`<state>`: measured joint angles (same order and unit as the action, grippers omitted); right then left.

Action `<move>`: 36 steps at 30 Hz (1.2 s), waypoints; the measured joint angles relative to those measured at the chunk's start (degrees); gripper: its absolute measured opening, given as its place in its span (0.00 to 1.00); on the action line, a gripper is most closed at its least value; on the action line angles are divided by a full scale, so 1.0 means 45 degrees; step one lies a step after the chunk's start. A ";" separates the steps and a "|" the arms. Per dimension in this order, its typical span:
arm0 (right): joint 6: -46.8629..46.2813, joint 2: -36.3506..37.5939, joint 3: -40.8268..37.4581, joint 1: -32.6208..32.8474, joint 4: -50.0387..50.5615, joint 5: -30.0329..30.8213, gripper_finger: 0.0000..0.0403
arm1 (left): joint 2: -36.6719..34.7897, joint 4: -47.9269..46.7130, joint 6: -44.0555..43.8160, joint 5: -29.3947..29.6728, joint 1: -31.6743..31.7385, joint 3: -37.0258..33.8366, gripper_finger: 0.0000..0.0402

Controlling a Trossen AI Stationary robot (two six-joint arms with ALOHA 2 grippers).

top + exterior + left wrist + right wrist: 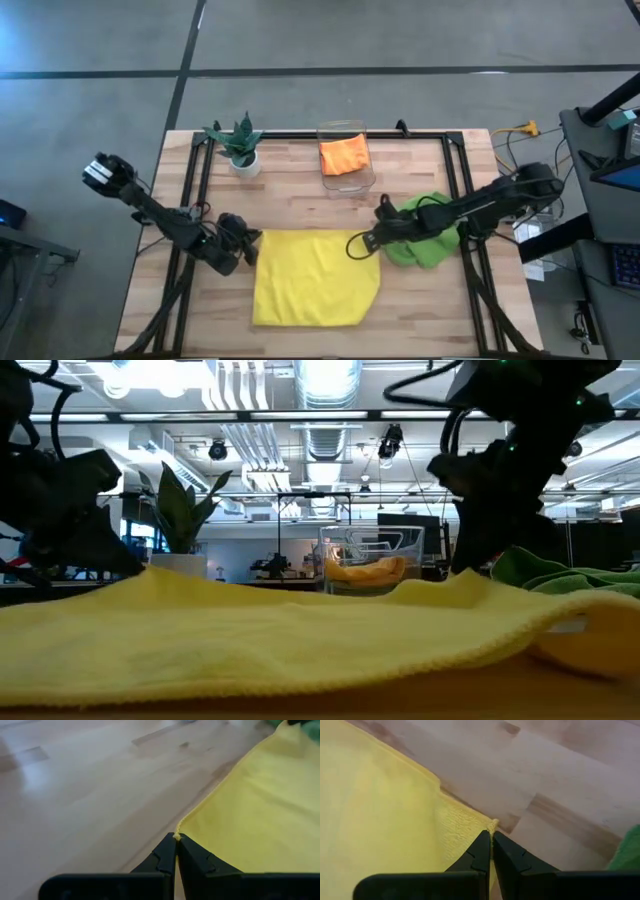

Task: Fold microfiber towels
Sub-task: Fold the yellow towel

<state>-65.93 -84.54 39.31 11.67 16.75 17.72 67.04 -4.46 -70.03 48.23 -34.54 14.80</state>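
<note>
Yellow towel (300, 640) fills the foreground, green towel (570, 575) behind it at right.

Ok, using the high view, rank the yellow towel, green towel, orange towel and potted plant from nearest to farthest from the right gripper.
1. yellow towel: its far right corner is pinched in the right gripper.
2. green towel: just behind that arm, right side.
3. orange towel: in the clear bin, far edge.
4. potted plant: far left.

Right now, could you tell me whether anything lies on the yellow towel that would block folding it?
Nothing visible does. The yellow towel lies bare, each far corner pinched by the left gripper and right gripper; the green towel lies beside it.
</note>
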 joint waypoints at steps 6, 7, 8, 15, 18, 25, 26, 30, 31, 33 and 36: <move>0.0010 -0.0496 0.0000 -0.0333 -0.0028 -0.0039 0.03 | 0.0261 -0.0500 -0.0039 -0.0567 0.0024 0.0002 0.00; 0.0028 -0.0509 0.0000 -0.0395 -0.0069 -0.0039 0.03 | 0.0261 -0.0544 -0.0040 -0.0609 0.0024 -0.0003 0.01; 0.0082 -0.0509 0.0000 -0.0464 -0.0078 -0.0040 0.03 | 0.0246 -0.0566 -0.0037 -0.0609 0.0024 -0.0003 0.02; 0.1009 0.0000 0.0000 -0.0755 -0.0174 0.0402 0.06 | -0.0041 -0.1133 -0.0074 -0.0577 0.0024 -0.0018 0.22; 0.1284 0.0529 0.0000 -0.0769 -0.0169 0.0955 0.13 | -0.0496 -0.1910 -0.0699 -0.0534 0.0024 -0.0018 0.32; 0.1564 0.2112 0.0000 -0.0764 0.0312 0.1715 0.34 | -0.2095 -0.3902 -0.1368 -0.0356 0.0024 -0.0018 0.50; 0.1564 0.2374 -0.0001 -0.0734 0.0388 0.1676 0.37 | -0.2389 -0.4031 -0.1369 -0.0351 0.0024 -0.0019 0.52; 0.1670 0.3349 -0.0015 0.0053 0.0195 0.0710 0.46 | -0.3588 -0.3505 -0.1349 -0.0626 0.0024 0.0029 0.53; 0.1661 0.3470 -0.0015 0.0491 -0.0048 0.0421 0.47 | -0.3777 -0.2845 -0.1170 -0.0783 0.0024 0.0049 0.53; 0.1656 0.3537 -0.0023 0.1667 -0.0695 0.0020 0.49 | -0.3993 -0.1236 0.0108 -0.1432 0.0015 0.0057 0.53; 0.1123 0.3119 -0.0029 0.3982 -0.1824 0.0443 0.50 | -0.3737 0.1428 0.2323 -0.2826 0.0010 0.0055 0.53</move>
<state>-60.88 -70.50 39.18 29.59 8.54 19.71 50.23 1.96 -59.58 35.52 -34.50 15.05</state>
